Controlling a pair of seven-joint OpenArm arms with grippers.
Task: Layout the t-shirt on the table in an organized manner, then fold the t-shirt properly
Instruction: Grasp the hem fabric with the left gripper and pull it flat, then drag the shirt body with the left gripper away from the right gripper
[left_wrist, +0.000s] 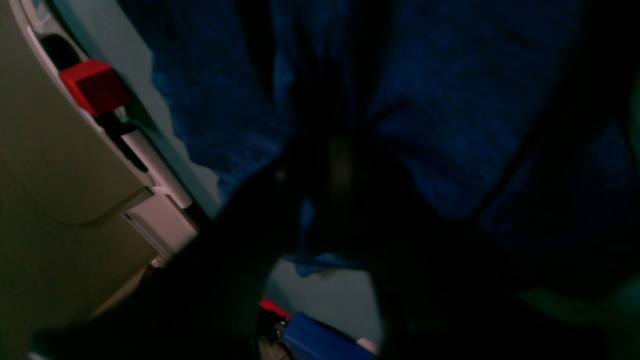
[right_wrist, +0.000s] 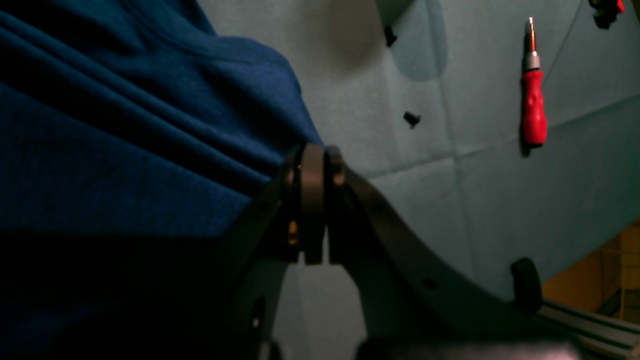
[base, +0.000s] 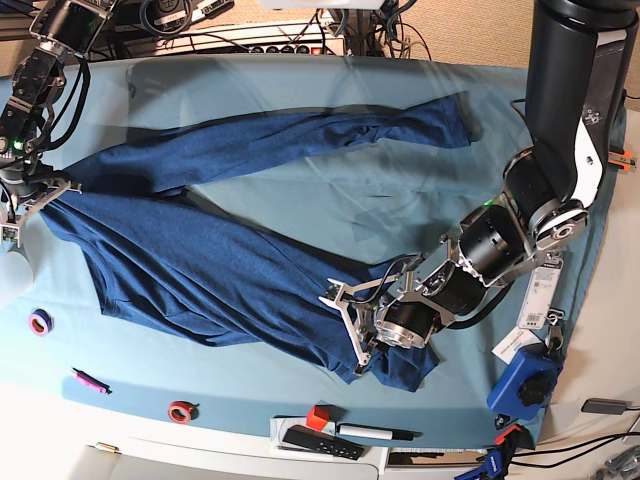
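Dark blue knit is filling most of the left wrist view and the left part of the right one. The left gripper, at the near right of the base view, is pressing into the shirt at its near hem; its own wrist view is too dark to show how the jaws are standing, so I cannot tell whether it is gripping the fabric. The right gripper, at the far left, is sitting with its jaws pinched together on an edge of the shirt, the cloth bunching into folds just beside the fingertips.

The shirt is lying wrinkled across the desk, stretching from the right gripper at the left edge towards the left gripper at the near right. One long part is running towards the far right corner, ending well apart from either gripper.

On the teal cloth in the right wrist view, a red screwdriver is lying apart from the shirt, with a small black piece between them.

Along the near edge of the desk, a purple tape ring, a pink pen, a red tape ring, a red block and a black remote are lying.
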